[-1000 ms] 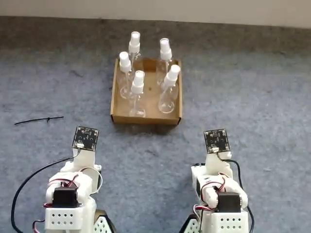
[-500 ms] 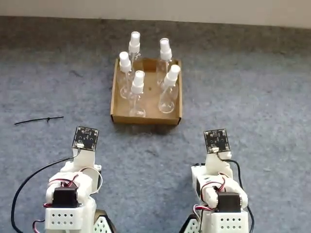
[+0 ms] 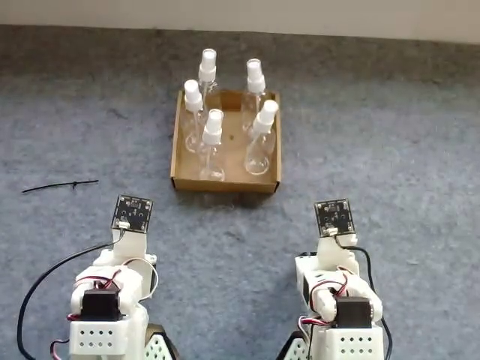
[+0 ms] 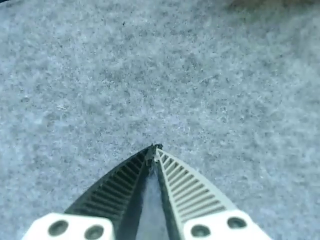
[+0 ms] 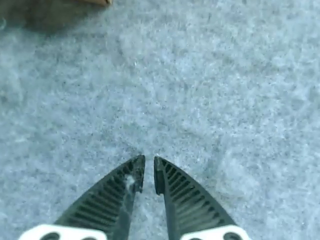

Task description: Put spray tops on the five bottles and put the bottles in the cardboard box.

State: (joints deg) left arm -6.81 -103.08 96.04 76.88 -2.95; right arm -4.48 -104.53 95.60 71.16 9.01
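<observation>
A shallow cardboard box (image 3: 178, 161) lies on the grey carpet at the middle back. Several clear bottles stand upright in it, each with a white spray top: one at the back left (image 3: 207, 66), one at the back right (image 3: 255, 75), one at the left (image 3: 193, 96), one at the front (image 3: 214, 126) and a tilted one at the right (image 3: 265, 115). Both arms sit folded at the near edge, the left arm (image 3: 112, 296) and the right arm (image 3: 339, 300), well short of the box. My left gripper (image 4: 154, 149) is shut over bare carpet. My right gripper (image 5: 149, 167) is shut and holds nothing.
A black cable tie (image 3: 60, 185) lies on the carpet to the left of the box. Grey carpet (image 3: 390, 150) spreads on both sides of the box and between it and the arms. A box corner (image 5: 95, 2) shows in the right wrist view.
</observation>
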